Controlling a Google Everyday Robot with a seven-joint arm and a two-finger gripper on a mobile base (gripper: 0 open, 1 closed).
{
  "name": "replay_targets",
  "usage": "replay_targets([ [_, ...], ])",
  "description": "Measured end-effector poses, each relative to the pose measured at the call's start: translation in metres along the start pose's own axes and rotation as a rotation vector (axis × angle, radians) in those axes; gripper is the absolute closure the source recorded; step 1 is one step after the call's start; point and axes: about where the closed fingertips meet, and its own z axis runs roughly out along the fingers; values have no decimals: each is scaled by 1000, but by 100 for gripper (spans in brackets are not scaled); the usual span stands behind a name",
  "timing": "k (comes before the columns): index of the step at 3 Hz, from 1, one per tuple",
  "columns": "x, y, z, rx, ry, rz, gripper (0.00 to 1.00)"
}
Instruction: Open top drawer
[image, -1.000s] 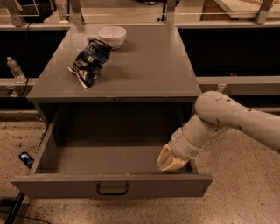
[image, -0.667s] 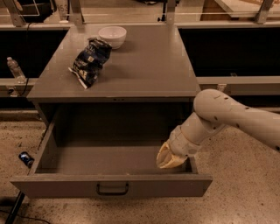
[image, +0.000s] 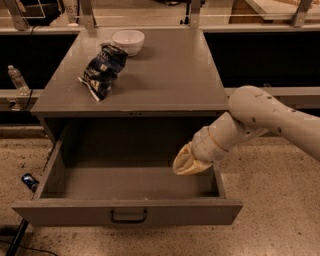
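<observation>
1. The top drawer (image: 65, 212) stood open at lower centre of the view, extended out from under the cabinet top (image: 165, 80).
2. Its long axis ran left to right. Its front panel and dark handle (image: 128, 216) faced the camera.
3. The gripper (image: 187, 161) hung inside the tray at the right front, near the right wall. It was pressed together.
4. The arm (image: 260, 115) reached in from the right.
5. On the cabinet top lay a dark bag (image: 102, 70), with a white bowl (image: 128, 41) just behind it.
</observation>
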Motion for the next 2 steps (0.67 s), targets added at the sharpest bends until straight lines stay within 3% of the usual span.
replay_targets([
  [2, -41, -9, -55, 66, -158, 16, 100],
])
